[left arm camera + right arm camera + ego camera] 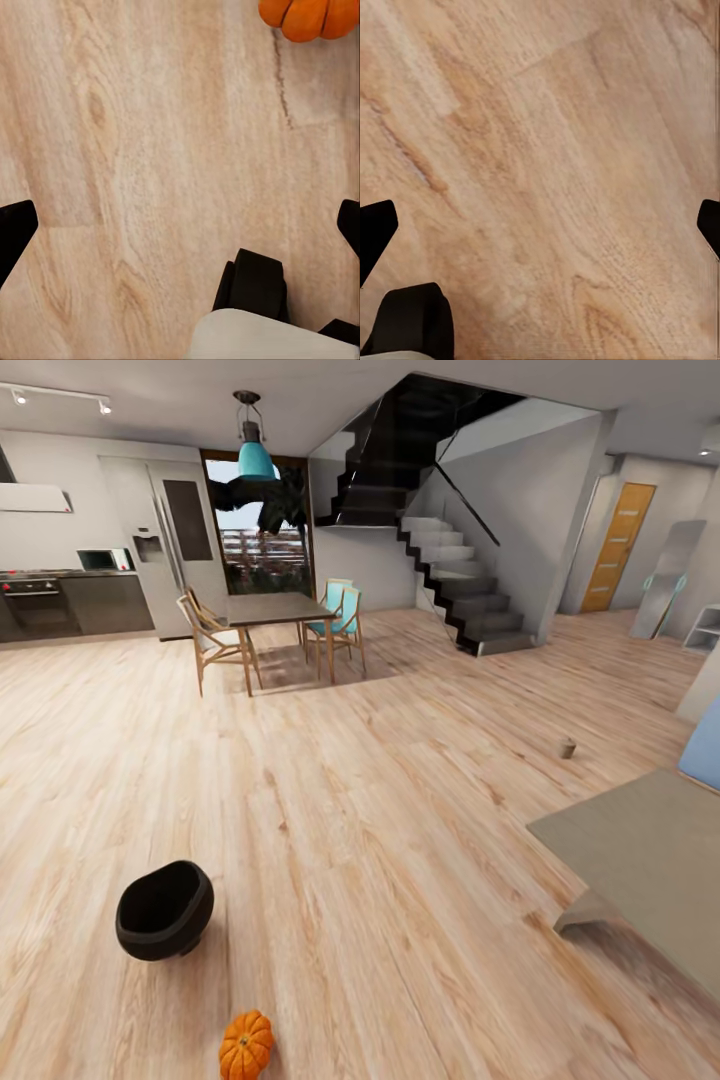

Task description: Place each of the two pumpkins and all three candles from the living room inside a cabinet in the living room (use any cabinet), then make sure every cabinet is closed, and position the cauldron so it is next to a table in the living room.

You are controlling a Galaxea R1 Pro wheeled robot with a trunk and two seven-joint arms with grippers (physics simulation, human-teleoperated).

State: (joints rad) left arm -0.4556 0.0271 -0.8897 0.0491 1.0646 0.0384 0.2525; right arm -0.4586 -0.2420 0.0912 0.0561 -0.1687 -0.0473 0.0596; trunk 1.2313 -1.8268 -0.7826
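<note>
Both the left gripper [180, 225] and right gripper [540, 225] hang spread and empty, pumpkin [246, 1045] at bottom centre, cauldron [164, 909] lower left, candle [567, 748] mid-right: rolling forward could nudge the pumpkin away.

I stand in an open-plan home: beside the dining table [270, 608] rise stairs [455, 575], with kitchen counters [70, 600] at its other side.

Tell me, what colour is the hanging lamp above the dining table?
Teal, with a dark top; the hanging lamp shows best in the head view.
</note>
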